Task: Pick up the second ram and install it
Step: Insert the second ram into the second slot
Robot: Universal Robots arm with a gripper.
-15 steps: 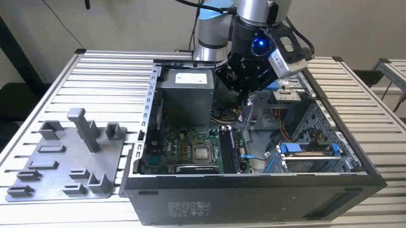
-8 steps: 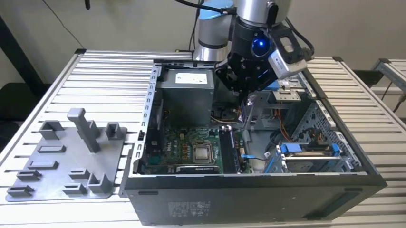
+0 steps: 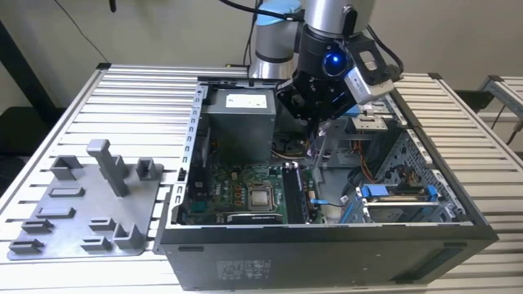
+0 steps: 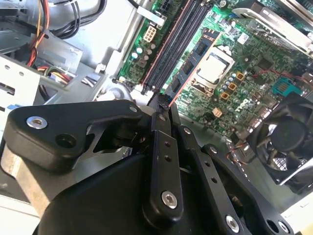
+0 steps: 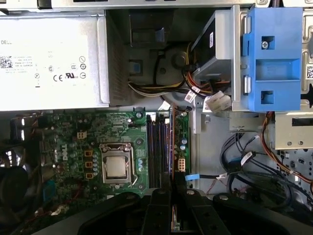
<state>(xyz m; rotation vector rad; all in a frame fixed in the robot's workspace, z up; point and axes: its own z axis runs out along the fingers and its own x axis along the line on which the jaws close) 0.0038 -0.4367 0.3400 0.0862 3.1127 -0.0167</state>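
My gripper (image 3: 320, 125) hangs over the open computer case, shut on the second ram (image 3: 317, 150), which points down from the fingers as a thin upright strip. In the second wrist view the gripper (image 4: 161, 105) pinches one end of the ram (image 4: 193, 61), a dark board with black chips, held above the motherboard beside the long memory slots (image 4: 168, 51). In the first wrist view the ram (image 5: 171, 147) shows edge-on as a thin line along the slots (image 5: 156, 147), with the gripper (image 5: 171, 191) closed on it. Whether the ram touches a slot I cannot tell.
The grey power-supply box (image 3: 237, 119) stands at the case's back, with the processor socket (image 3: 261, 197) on the motherboard and a blue drive bracket (image 3: 392, 191) at the exterior view's right. Cable bundles (image 5: 195, 93) lie near the slots. A grey fixture tray (image 3: 90, 208) sits outside the case.
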